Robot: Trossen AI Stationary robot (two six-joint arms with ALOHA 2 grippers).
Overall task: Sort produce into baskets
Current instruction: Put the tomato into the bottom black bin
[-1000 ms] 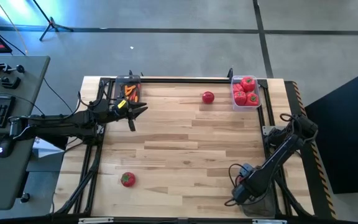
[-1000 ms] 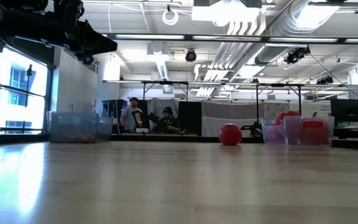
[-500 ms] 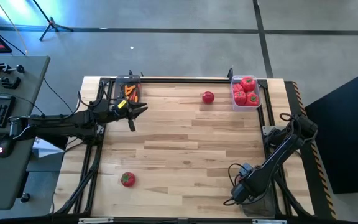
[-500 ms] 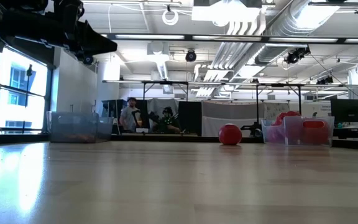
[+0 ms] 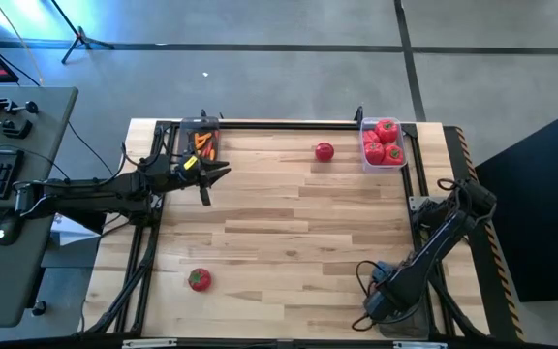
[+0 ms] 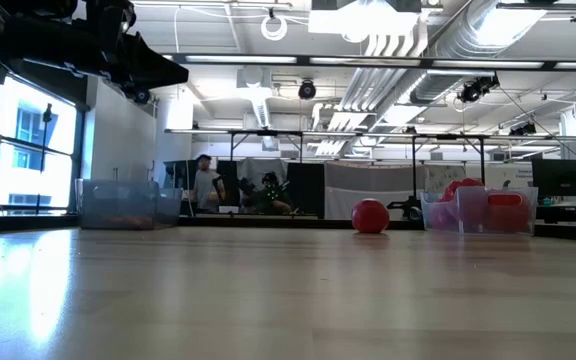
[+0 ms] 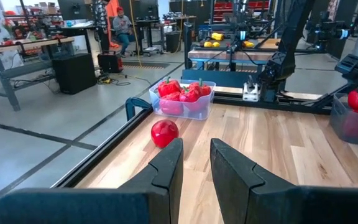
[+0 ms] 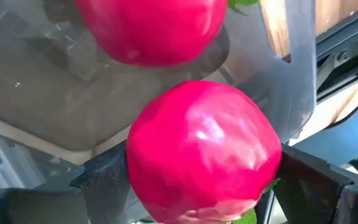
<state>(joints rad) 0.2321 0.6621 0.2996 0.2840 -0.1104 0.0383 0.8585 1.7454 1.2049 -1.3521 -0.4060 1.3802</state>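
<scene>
My right gripper [image 5: 383, 306] is at the table's near right corner, over a clear plastic tub [image 5: 413, 320], and is open around a red tomato [image 8: 204, 155]. Another red tomato [image 8: 154, 25] lies in that tub [image 8: 36, 99]. My left gripper [image 5: 211, 180] hovers open and empty beside the far-left tub of orange carrots [image 5: 201, 142]; it also shows in its own wrist view [image 7: 196, 167]. One loose tomato [image 5: 325, 151] lies by the far-right tub of red peppers [image 5: 383, 143]. Another tomato [image 5: 199, 280] lies near the near left edge. My right gripper has the tomato between its two open fingers [image 8: 104, 183]. The tomato fills the gap between them and is not held yet; it lies beside the other tomato. A bit of its green top [image 8: 248, 218] shows near the fingers' base.
A black metal frame [image 5: 289, 123] runs along the table's far edge and sides. The middle of the wooden table [image 5: 289, 223] is bare. In the low view the loose tomato [image 6: 370, 215] and pepper tub [image 6: 478, 210] stand at the far side; a person walks in the room behind.
My right gripper has barely moved and is still over the corner tub.
</scene>
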